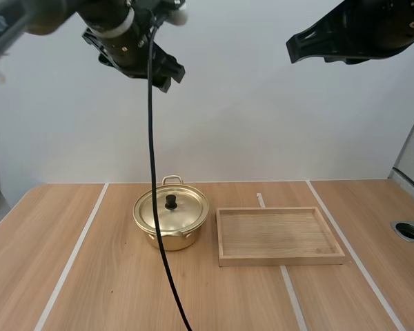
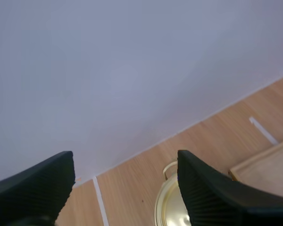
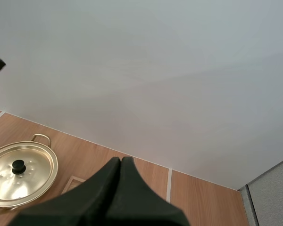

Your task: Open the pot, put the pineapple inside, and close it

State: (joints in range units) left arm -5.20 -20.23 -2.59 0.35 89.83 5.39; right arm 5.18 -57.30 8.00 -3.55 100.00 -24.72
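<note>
**Pot shut, both arms high**

The pot point(image 1: 167, 231) sits on the desk point(image 1: 90, 289), lid point(image 1: 185, 211) on, just beside the tray point(image 1: 279, 261). The left claw point(image 2: 125, 160) hangs spread open; the right claw point(image 3: 120, 165) is closed on nothing. A drop landing off the small knob point(image 1: 171, 201) could skid the pot against the tray.

Bright, even, diffuse light falls from above, and the pale wall point(image 1: 262, 124) is lit smoothly, taking a slightly cooler, violet cast in the left wrist view. On the table point(image 1: 103, 289) the pot point(image 1: 170, 241) throws just a soft, short shadow round its base, and the wooden tray point(image 1: 279, 258) is faintly darker along its inner walls. The golden lid point(image 3: 35, 179) carries mild, spread highlights. The ribs of the left gripper point(image 2: 125, 162) pick up a dull sheen; the right gripper point(image 3: 120, 162) reads as a flat dark mass.
</note>
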